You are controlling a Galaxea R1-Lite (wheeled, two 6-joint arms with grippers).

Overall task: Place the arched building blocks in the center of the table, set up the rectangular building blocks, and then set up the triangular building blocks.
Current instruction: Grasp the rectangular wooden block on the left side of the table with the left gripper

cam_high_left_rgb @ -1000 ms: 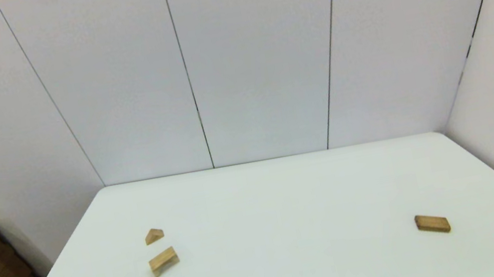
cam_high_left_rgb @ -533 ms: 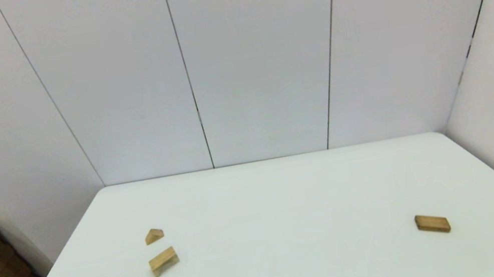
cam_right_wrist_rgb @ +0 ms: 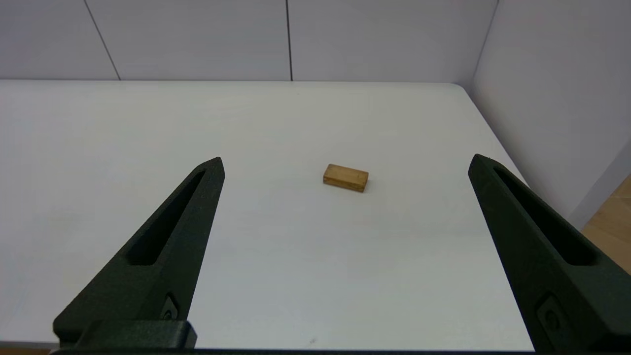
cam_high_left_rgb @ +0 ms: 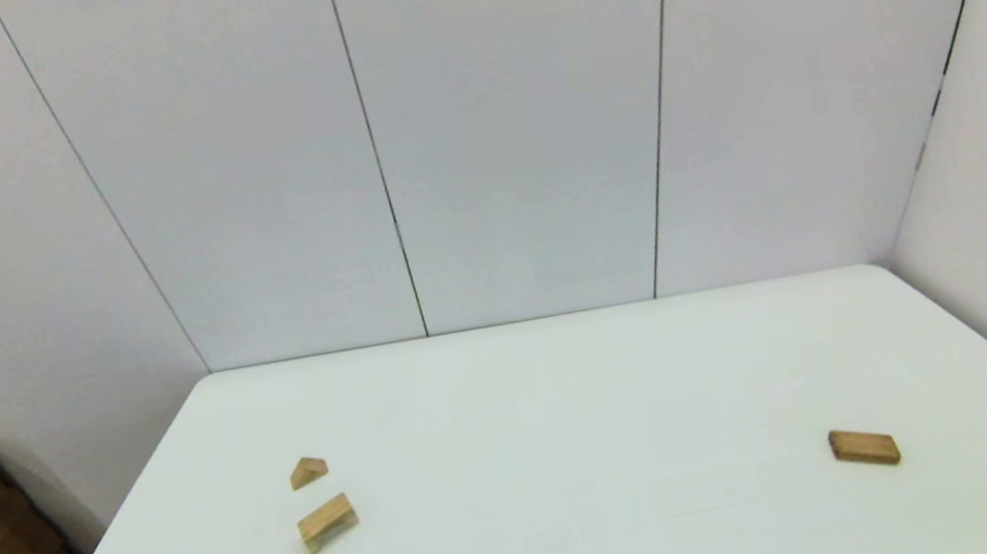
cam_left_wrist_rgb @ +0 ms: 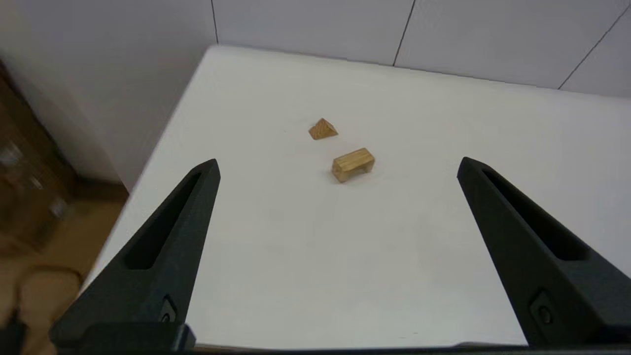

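My left hand (cam_left_wrist_rgb: 337, 167) hangs wide open, facing the small light-wood arched block (cam_left_wrist_rgb: 353, 164) on the white tabletop (cam_high_left_rgb: 557, 408), left of centre; a careless reach could knock the little light-wood triangular wedge (cam_left_wrist_rgb: 323, 129) just beyond. My right hand (cam_right_wrist_rgb: 345, 165), also open, faces the flat brown wooden slab (cam_right_wrist_rgb: 345, 177)

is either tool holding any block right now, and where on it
Nothing is held. The left tool and right tool are both open, back from the blocks lying on the white table.

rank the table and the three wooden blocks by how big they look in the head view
1. White rectangular table
2-3. Flat light-brown wooden slab and light-wood arched block: too alike to rank
4. Light-wood triangular wedge
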